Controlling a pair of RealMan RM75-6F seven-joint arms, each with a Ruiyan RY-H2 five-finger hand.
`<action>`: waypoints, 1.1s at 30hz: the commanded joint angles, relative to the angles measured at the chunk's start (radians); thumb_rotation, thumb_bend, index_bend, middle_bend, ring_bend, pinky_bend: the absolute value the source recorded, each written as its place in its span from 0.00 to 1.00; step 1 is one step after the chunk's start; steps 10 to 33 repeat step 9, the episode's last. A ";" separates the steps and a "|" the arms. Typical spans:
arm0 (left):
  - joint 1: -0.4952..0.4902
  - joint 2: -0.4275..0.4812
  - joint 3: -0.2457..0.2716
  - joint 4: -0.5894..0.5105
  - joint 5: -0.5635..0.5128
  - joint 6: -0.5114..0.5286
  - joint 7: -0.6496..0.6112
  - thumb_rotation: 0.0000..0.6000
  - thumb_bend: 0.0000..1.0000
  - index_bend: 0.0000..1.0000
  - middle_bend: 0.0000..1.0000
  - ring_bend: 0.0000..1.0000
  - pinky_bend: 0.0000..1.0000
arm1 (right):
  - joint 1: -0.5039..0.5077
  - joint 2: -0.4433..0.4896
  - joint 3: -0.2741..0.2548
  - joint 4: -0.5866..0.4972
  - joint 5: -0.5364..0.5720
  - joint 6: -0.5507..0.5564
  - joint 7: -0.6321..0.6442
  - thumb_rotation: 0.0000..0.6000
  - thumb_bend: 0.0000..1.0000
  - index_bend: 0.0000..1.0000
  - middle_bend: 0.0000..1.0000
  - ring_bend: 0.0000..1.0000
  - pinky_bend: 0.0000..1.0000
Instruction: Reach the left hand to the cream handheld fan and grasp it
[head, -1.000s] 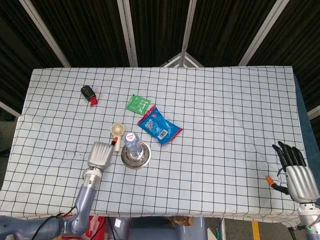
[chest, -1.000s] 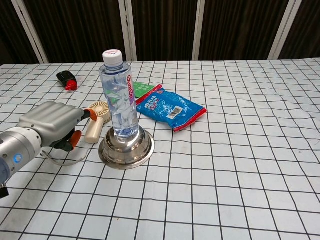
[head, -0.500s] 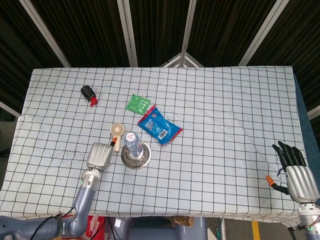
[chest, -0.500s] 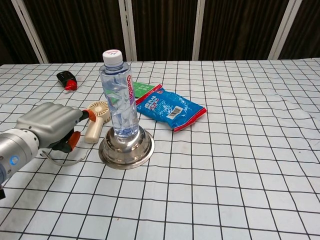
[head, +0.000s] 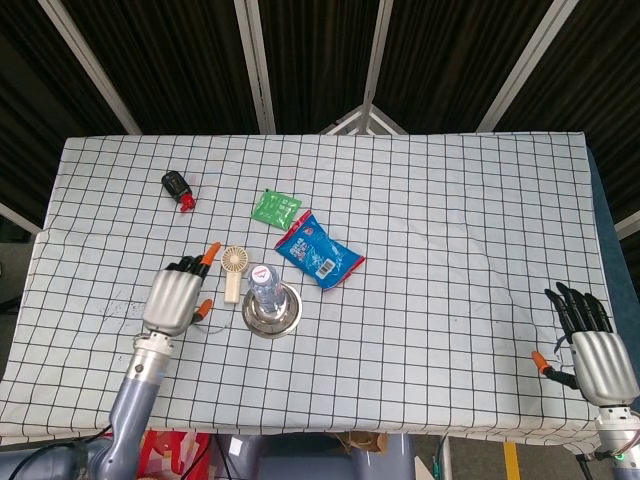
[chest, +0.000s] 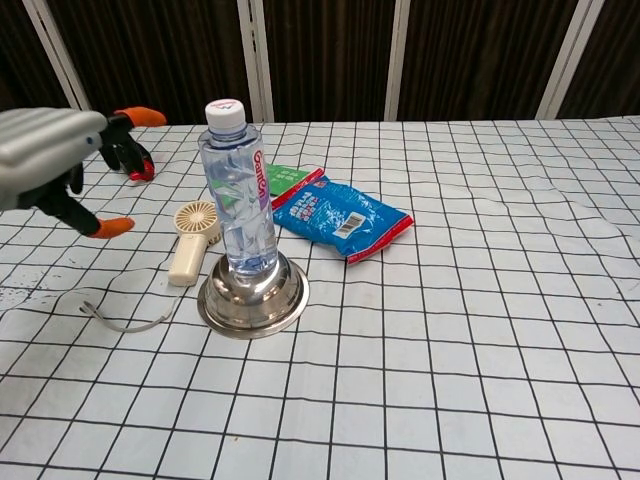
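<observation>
The cream handheld fan (head: 236, 271) lies flat on the checked cloth, its round head toward the back and its handle toward me; in the chest view the fan (chest: 190, 240) sits just left of the bottle. My left hand (head: 174, 297) hovers to the fan's left, raised off the cloth, fingers spread and holding nothing; the chest view shows the left hand (chest: 55, 160) high at the left edge. My right hand (head: 590, 345) rests at the table's front right corner, fingers apart, empty.
A clear water bottle (chest: 238, 190) stands in a steel dish (chest: 252, 292) right beside the fan. A blue snack packet (head: 318, 251) and a green sachet (head: 275, 208) lie behind it. A black and red object (head: 178, 187) sits far left. A thin cord (chest: 120, 318) curls near the fan.
My left hand has lifted off the fan's handle, moved left and up, and spread its fingers. The fan now lies uncovered. The right hand has not moved.
</observation>
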 joint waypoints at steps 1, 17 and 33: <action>0.104 0.113 0.110 -0.072 0.113 0.092 -0.099 1.00 0.22 0.00 0.03 0.03 0.12 | 0.000 -0.001 0.000 0.000 0.000 0.001 -0.003 1.00 0.28 0.10 0.00 0.00 0.00; 0.263 0.277 0.275 -0.040 0.275 0.236 -0.245 1.00 0.18 0.00 0.00 0.00 0.00 | -0.003 -0.004 -0.001 -0.002 -0.003 0.008 -0.015 1.00 0.28 0.10 0.00 0.00 0.00; 0.263 0.277 0.275 -0.040 0.275 0.236 -0.245 1.00 0.18 0.00 0.00 0.00 0.00 | -0.003 -0.004 -0.001 -0.002 -0.003 0.008 -0.015 1.00 0.28 0.10 0.00 0.00 0.00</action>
